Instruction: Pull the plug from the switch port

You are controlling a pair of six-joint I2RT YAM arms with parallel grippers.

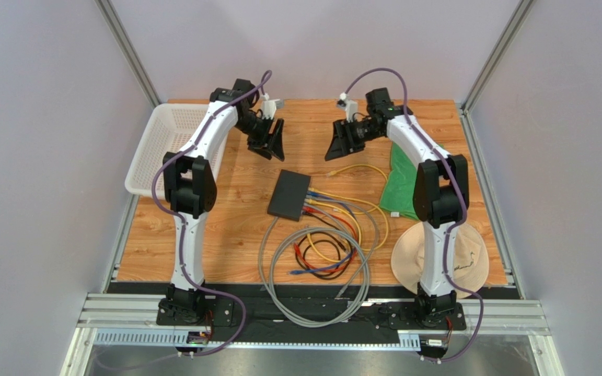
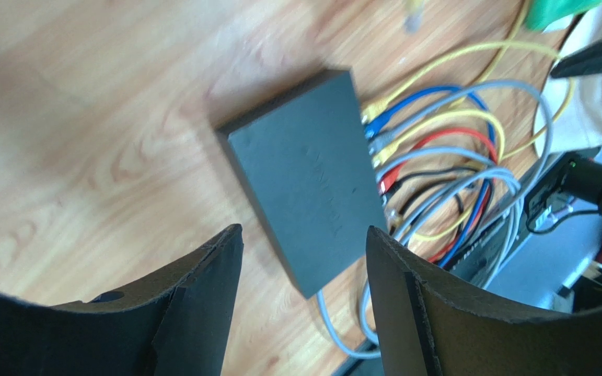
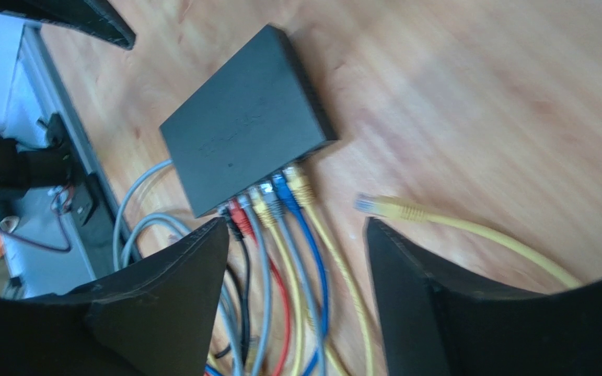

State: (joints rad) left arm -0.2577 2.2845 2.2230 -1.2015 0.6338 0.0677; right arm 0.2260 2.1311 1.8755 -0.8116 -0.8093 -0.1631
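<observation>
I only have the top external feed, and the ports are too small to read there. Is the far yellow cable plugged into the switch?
Observer: No. The right wrist view shows that yellow cable's plug lying loose on the wooden table, apart from the switch.
Operator: What fills the end port nearest it?
Observer: Another yellow plug, with a blue plug beside it.
Operator: Anything between the right jaws?
Observer: Nothing; the right gripper is open above the cables.
</observation>
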